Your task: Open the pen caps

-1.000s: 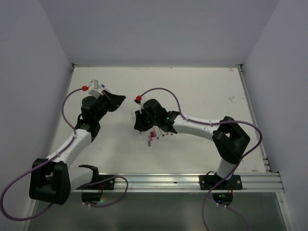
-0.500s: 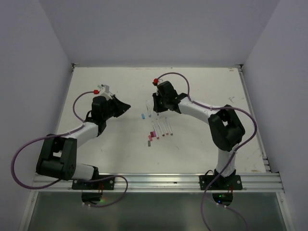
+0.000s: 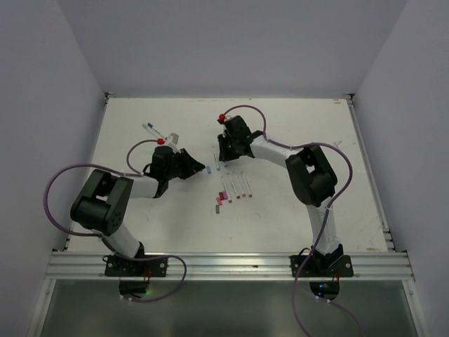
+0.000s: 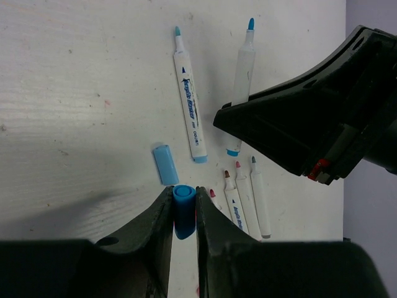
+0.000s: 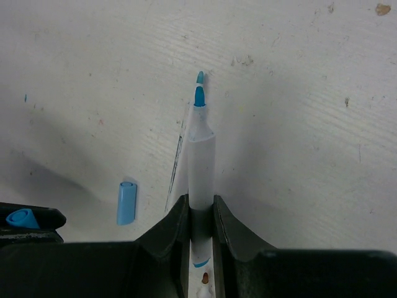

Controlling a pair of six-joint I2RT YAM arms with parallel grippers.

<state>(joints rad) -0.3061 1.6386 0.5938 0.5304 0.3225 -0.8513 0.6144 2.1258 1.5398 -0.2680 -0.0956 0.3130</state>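
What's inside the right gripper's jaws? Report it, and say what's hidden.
The right gripper pinches a white pen, blue tip bare. Its middle is partly covered by the fingers; a second pen lying underneath shows only partly.

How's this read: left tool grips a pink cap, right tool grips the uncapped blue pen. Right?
No: the cap in the left tool is blue, not pink, per the left wrist view. The right tool does grip the uncapped blue pen.
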